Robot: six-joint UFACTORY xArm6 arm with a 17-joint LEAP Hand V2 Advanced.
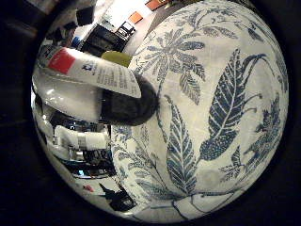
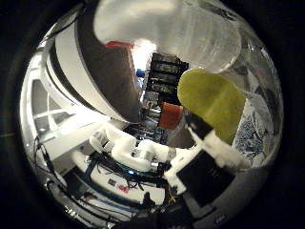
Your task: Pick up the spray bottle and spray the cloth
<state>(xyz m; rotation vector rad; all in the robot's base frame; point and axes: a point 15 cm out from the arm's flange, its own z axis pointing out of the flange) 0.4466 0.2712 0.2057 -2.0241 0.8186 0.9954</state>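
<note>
The spray bottle [image 1: 94, 80] is white with a red and white label and a dark base, and it lies close across the palm in the little finger side view. In the thumb side view its pale body [image 2: 181, 33] fills the area nearest the palm. My right hand [image 2: 133, 153] has white and black fingers curled in beside the bottle, holding it. A yellow-green fingertip pad on one of the fingers lies against the bottle.
A white tablecloth with a blue leaf pattern [image 1: 212, 104] covers the table under the hand. Dark shelving [image 2: 167, 76] and an orange object [image 2: 170, 114] stand in the room behind.
</note>
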